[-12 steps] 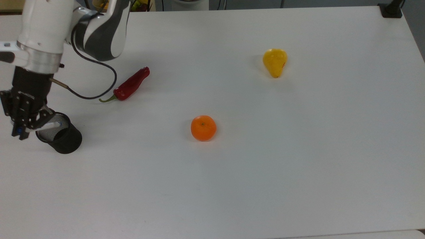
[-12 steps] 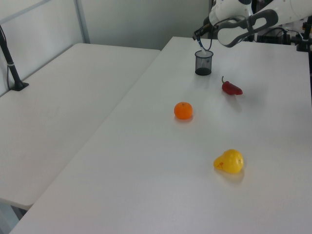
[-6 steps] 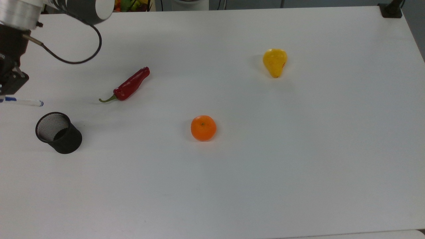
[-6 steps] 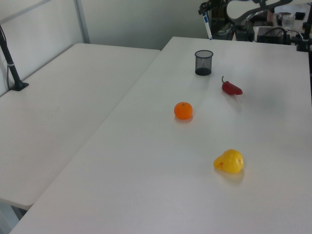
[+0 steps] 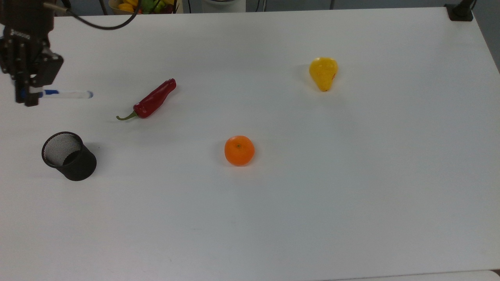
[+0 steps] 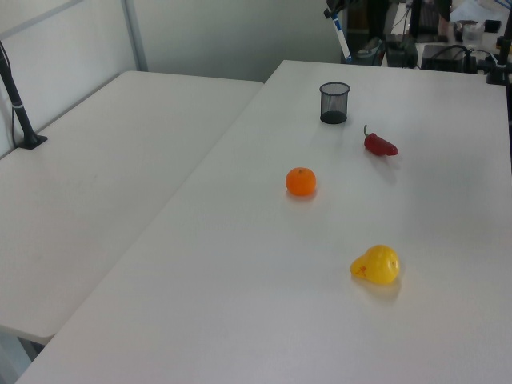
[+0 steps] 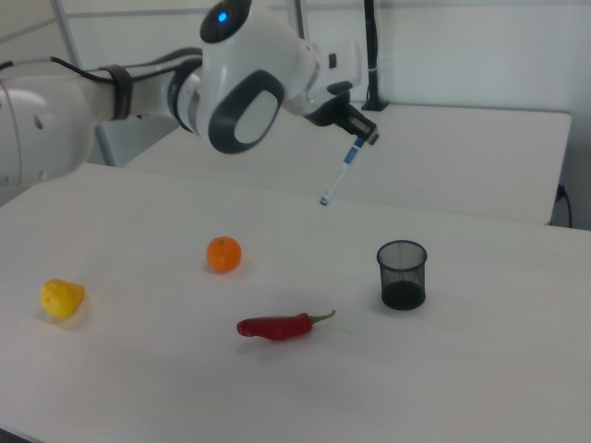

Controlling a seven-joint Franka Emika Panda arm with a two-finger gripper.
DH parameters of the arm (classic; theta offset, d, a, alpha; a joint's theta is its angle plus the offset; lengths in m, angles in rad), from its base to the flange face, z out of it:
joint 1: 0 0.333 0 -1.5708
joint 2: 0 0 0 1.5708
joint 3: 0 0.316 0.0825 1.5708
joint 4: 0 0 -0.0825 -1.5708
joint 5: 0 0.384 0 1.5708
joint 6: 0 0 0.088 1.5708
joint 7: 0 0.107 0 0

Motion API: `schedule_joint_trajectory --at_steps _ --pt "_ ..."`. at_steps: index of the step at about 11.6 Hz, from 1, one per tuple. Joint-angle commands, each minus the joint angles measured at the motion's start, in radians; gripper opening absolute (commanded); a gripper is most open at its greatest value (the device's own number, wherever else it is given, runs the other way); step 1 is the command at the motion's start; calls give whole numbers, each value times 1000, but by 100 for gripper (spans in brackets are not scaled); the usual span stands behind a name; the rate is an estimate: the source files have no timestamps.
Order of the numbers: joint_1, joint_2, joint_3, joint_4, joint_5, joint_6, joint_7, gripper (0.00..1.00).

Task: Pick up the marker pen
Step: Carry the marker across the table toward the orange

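The marker pen (image 5: 62,94) is in my grasp and clear of the table (image 5: 297,203). In the right view the pen (image 7: 338,176) hangs tilted from my gripper (image 7: 359,136), upper end pinched between the fingers, lower blue tip pointing down and toward the right view's left, well above the tabletop. In the top view it reads as a pale barrel running level from my gripper (image 5: 28,91) toward the top view's right, with a blue band just beside the fingers and a blue tip at the free end. In the left view the pen (image 6: 340,38) shows near the top edge as a slim white and blue stick above the far end of the table.

My fingers are closed narrowly on the pen; nothing else is held.

Mesh pen cup (image 5: 69,156): black, upright on the table, open mouth up. It stands apart from the pen, below it in the top view and to its lower right in the right view (image 7: 402,274).

Red chilli (image 5: 150,100): lies flat on the table, green stem toward the top view's lower left. It is near the pen's free tip in the top view, not touching.

Orange (image 5: 239,150): sits on the table near the middle, well apart from the chilli and the cup.

Yellow pear (image 5: 323,72): lies on the table toward the top view's upper right, well apart from everything else.
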Motion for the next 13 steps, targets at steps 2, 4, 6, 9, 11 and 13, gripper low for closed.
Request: schedule_joint_trajectory --at_steps 2,4,6,9,11,13 --pt "48 -123 -3 -56 44 -232 3 2" --pt "71 -178 12 -76 44 -390 -5 2" --pt "73 -220 44 -89 44 -555 -34 2" --pt "73 -231 118 -90 32 -746 -57 2" --pt "73 -229 150 -92 30 -784 -56 2" --pt "73 -232 191 -118 21 -806 -50 2"
